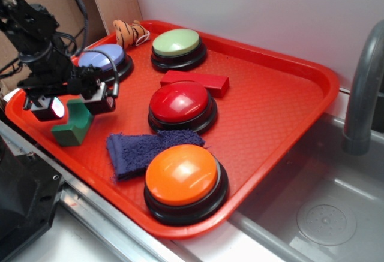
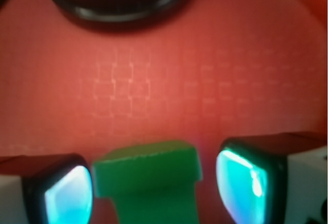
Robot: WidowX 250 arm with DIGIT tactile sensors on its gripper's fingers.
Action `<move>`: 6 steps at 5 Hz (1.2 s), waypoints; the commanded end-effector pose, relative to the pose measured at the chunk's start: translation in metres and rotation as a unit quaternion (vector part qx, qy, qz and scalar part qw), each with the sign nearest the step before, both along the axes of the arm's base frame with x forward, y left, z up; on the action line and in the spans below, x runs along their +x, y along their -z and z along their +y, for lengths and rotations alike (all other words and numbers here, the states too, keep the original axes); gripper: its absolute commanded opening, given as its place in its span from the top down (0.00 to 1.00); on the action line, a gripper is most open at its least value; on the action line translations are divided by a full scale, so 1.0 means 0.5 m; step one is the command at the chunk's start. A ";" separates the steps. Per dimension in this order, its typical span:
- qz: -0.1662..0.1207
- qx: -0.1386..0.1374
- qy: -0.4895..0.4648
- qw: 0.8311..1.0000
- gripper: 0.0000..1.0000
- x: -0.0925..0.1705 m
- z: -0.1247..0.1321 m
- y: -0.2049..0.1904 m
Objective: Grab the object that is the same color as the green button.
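The small dark-green notched block (image 1: 72,125) stands on the red tray (image 1: 282,106) near its left front edge. My gripper (image 1: 75,109) is lowered over it, open, with one finger on each side. In the wrist view the green block (image 2: 148,183) sits between the two fingers (image 2: 69,196), with a narrow strip of tray showing on each side, wider on the right. The pale-green domed button (image 1: 176,42) stands at the back of the tray, well away from the gripper.
A blue-lilac button (image 1: 102,57) is just behind the gripper; a button's black base (image 2: 123,3) fills the top of the wrist view. Red button (image 1: 180,101), orange button (image 1: 182,175), red block (image 1: 198,81), blue cloth (image 1: 138,151) and striped toy (image 1: 129,32) share the tray. A sink (image 1: 324,202) and faucet (image 1: 363,94) are right.
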State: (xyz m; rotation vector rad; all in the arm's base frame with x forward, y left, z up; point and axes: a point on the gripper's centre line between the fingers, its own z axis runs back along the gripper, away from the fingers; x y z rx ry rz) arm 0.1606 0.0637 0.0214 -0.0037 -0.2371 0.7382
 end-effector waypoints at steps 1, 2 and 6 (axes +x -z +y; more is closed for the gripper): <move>-0.016 -0.001 -0.003 1.000 0.97 0.015 0.019 -0.008; -0.002 0.010 0.022 1.000 1.00 0.022 0.024 -0.042; -0.005 0.018 0.210 0.977 1.00 0.091 -0.079 -0.339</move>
